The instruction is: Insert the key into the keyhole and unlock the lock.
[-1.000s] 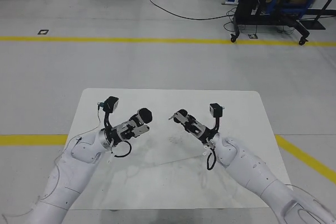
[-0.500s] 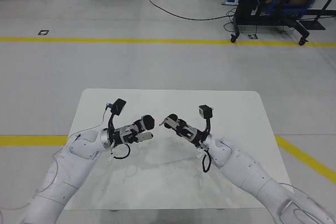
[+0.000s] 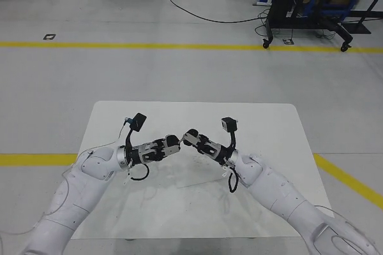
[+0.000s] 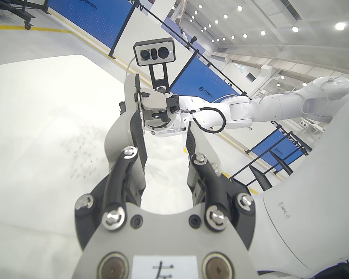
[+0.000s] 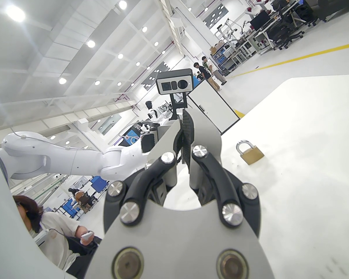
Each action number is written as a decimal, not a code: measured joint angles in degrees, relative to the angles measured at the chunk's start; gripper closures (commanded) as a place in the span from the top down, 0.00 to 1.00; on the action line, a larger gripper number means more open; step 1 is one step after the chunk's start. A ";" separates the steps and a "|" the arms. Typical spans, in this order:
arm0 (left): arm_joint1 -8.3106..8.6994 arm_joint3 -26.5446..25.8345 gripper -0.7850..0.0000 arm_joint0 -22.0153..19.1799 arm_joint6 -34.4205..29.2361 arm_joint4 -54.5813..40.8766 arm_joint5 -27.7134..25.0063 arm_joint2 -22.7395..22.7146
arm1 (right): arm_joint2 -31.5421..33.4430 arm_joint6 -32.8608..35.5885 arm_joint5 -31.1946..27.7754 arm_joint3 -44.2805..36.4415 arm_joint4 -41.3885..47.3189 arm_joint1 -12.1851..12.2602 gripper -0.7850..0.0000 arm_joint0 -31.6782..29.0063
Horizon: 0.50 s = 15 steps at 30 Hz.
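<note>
Lock (image 5: 250, 153): one, on table (image 5: 308, 134). Tools: two; left tool (image 3: 173, 141) spread, right tool (image 5: 186, 123) pinched.

I log here: padlock (image 5: 250, 153), brass-look body, satin; shackle bright glossy metal. Table (image 5: 308, 134), white, matt, faintly scuffed. On my right gripper (image 5: 182, 117), fingers (image 5: 205, 134) smooth grey, matt; pads (image 5: 188, 134) black, ribbed, rubbery.

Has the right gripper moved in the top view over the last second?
Yes. The right gripper has moved away from the right edge of the table toward its middle, nearer the left gripper.
</note>
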 measured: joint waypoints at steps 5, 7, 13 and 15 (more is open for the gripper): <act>-0.33 0.95 0.45 -0.36 0.05 0.43 0.00 0.28 | 0.67 1.60 0.00 0.04 -0.05 -0.41 0.00 -0.27; -0.50 1.35 0.36 -0.51 0.08 0.62 0.00 0.33 | 0.99 2.16 0.00 0.05 0.09 -0.59 0.00 -0.41; -0.96 2.63 0.00 -0.93 0.67 1.20 0.00 0.52 | 1.83 3.88 0.00 0.13 0.49 -1.07 0.00 -0.77; -1.05 3.37 0.00 -1.14 1.04 2.14 0.00 0.34 | 2.08 4.54 0.00 0.24 0.55 -1.24 0.00 -0.89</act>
